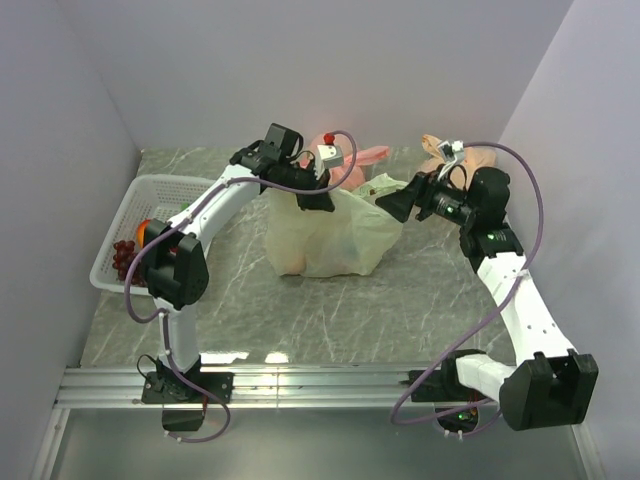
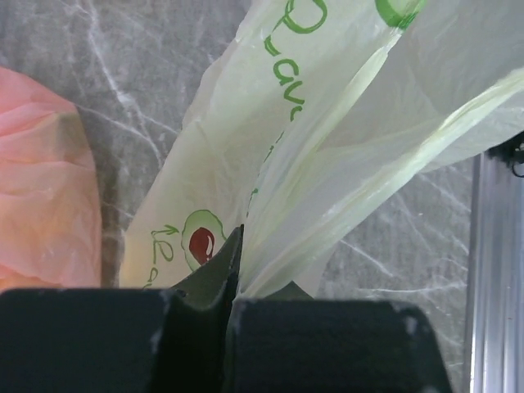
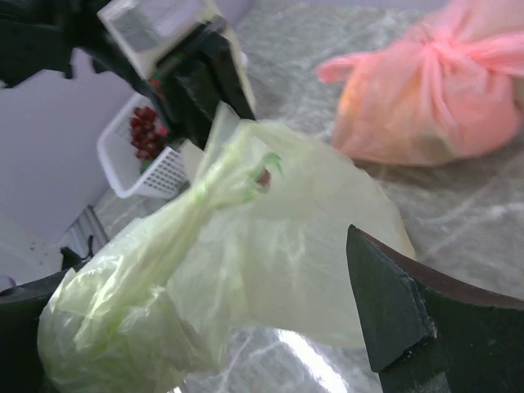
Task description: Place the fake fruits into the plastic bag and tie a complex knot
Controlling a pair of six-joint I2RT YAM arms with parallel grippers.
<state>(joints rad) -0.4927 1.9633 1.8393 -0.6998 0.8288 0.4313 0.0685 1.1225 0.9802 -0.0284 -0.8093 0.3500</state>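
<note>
The pale-green plastic bag (image 1: 328, 236) stands mid-table and bulges; a faint orange shape shows through its lower left. My left gripper (image 1: 314, 196) is shut on the bag's left handle film (image 2: 311, 164) and holds it up. My right gripper (image 1: 394, 204) is open wide at the bag's right side. The bunched right handle (image 3: 176, 221) lies between its jaws, close to the left finger. Dark red grapes (image 1: 124, 256) and an orange fruit (image 1: 150, 230) lie in the white basket (image 1: 128, 210). No knot shows on the green bag.
A pink knotted bag (image 1: 368, 157) and an orange-tan knotted bag (image 1: 472, 157) lie behind the green bag at the back wall. The pink bag also shows in the right wrist view (image 3: 426, 106). The basket sits against the left wall. A metal rail (image 1: 320, 385) runs along the near edge.
</note>
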